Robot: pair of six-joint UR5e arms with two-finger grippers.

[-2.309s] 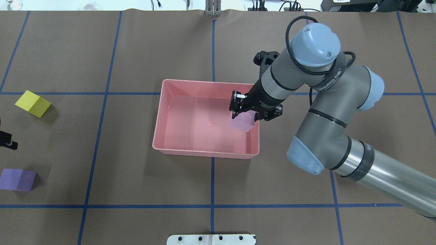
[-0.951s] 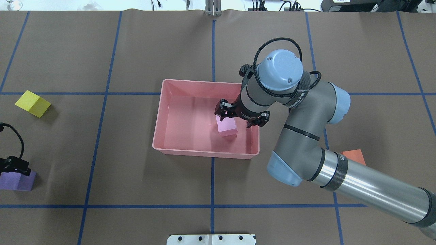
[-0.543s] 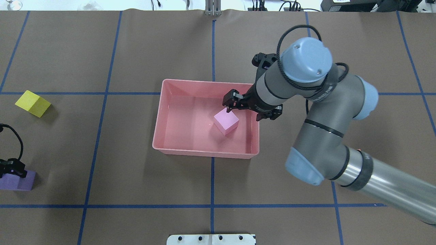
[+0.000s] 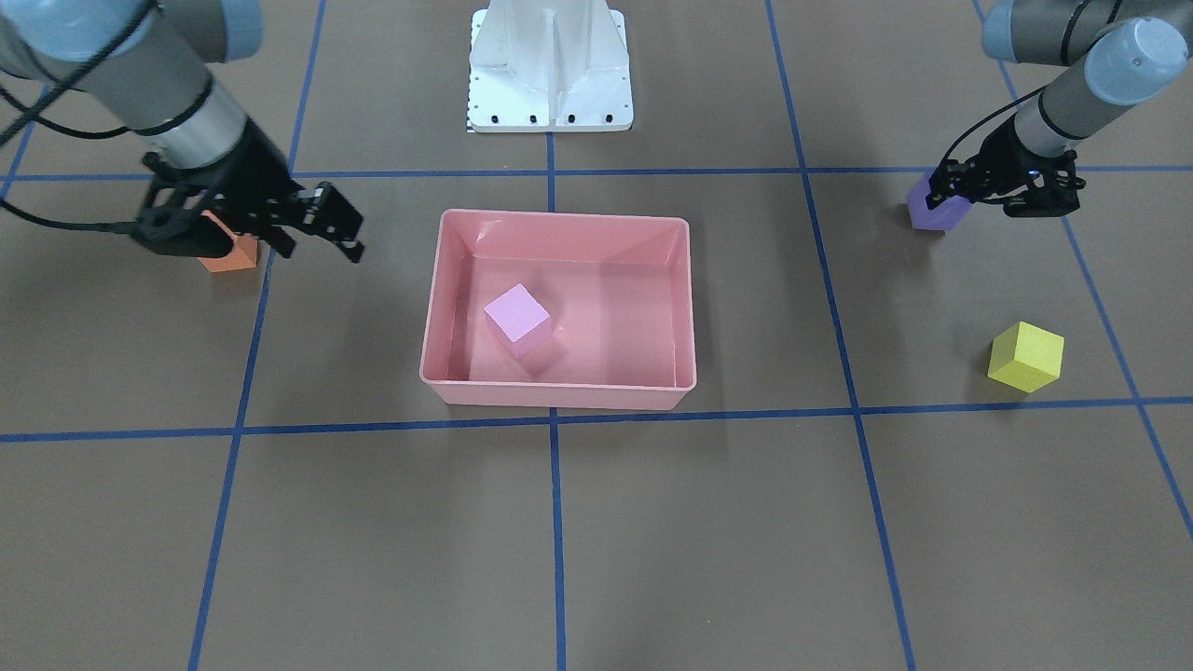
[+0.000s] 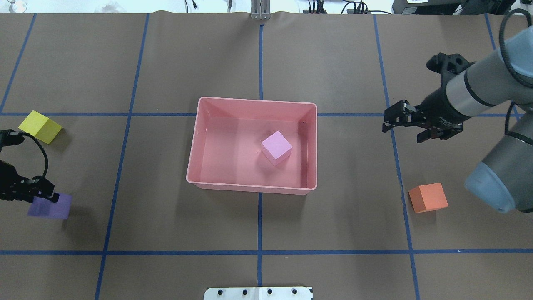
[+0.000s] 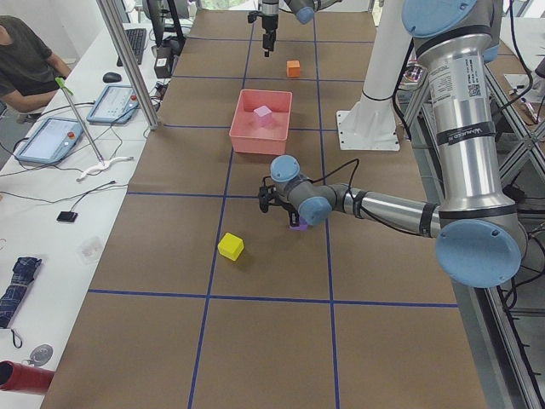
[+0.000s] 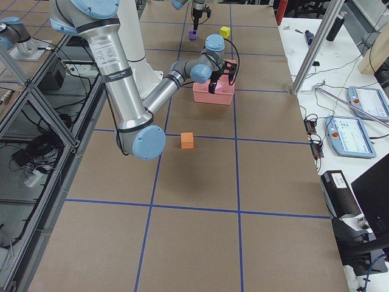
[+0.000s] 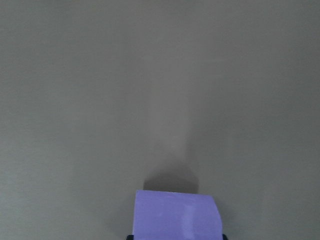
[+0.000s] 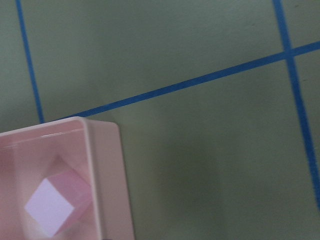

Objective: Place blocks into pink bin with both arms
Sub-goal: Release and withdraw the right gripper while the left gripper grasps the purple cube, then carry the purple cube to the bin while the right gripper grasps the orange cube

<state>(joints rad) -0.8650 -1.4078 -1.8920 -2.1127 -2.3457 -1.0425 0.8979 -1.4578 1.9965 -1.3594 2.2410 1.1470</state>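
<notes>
Right gripper (image 5: 403, 130) has let go of the pink block (image 5: 276, 147) and pulled out of the pink bin (image 5: 250, 190). It now sits well to the bin's right, claw apart and empty. The pink block rests loose on the bin floor, right of centre in the overhead view, so 1 of 4 is done.

Left gripper (image 5: 45, 197) has clamped on the purple block (image 5: 52, 208). The block has shifted toward the bin and looks lifted, since the left wrist view shows its shadow on the table beyond it.

The orange block (image 5: 428, 198) lies on the table near the right gripper and is likely its next pick. The yellow block (image 5: 40, 126) is untouched at far left, so 3 blocks are still outside the bin.
</notes>
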